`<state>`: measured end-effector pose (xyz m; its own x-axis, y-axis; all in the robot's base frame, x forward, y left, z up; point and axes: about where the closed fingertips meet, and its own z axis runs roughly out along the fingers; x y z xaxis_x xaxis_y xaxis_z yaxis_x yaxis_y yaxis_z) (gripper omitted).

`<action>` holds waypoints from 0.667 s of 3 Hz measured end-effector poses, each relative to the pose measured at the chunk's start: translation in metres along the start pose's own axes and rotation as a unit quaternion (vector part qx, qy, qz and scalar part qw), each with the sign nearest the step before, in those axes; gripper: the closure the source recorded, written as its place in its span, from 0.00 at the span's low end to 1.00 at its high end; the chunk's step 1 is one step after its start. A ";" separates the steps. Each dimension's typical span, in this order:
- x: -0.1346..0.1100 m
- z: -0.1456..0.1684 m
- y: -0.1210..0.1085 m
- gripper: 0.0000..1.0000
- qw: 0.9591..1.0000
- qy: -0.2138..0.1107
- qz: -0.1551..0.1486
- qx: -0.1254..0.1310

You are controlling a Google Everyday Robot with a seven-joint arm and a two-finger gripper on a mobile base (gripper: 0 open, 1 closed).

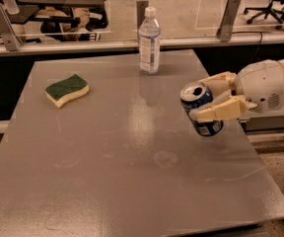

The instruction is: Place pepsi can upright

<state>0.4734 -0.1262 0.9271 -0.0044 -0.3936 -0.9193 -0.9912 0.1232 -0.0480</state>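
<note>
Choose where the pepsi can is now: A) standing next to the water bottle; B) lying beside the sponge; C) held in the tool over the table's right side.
C: the tool clamps the tilted pepsi can over the right part of the table.

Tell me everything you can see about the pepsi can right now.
The pepsi can is small, dark blue metal with white marks and a silver-rimmed top whose opening shows. It is tilted, top leaning left, not upright. The end effector, over the right side of the grey table, grips it between two beige fingers. It appears to hang above the tabletop, touching nothing else.
</note>
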 end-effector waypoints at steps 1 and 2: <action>0.007 -0.002 -0.003 1.00 0.998 -0.055 0.022 0.012; 0.016 -0.003 -0.006 1.00 0.993 -0.105 0.041 0.025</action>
<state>0.4794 -0.1358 0.9134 -0.0516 -0.1826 -0.9818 -0.9808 0.1944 0.0153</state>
